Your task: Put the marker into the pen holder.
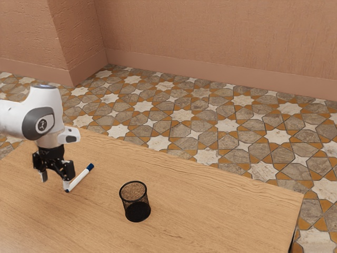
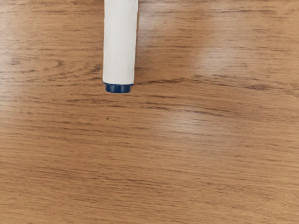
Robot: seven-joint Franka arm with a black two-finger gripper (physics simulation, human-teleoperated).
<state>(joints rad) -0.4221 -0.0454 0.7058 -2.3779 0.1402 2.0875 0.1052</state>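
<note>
Marker (image 1: 81,177) on the table (image 1: 179,232), near my open gripper (image 1: 55,182); toward the exterior view's right stands the black mesh pen holder (image 1: 137,211). Emblem (image 1: 41,125) on my arm (image 1: 13,119): too small to read. Wrist view: white barrel (image 2: 119,42), dark blue end (image 2: 118,88)

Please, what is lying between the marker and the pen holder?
The stretch between the marker and the pen holder is bare tabletop, seen in the exterior view.

marker (image 2: 120,44) cropped in close-up, arm (image 1: 13,120) cropped
</note>
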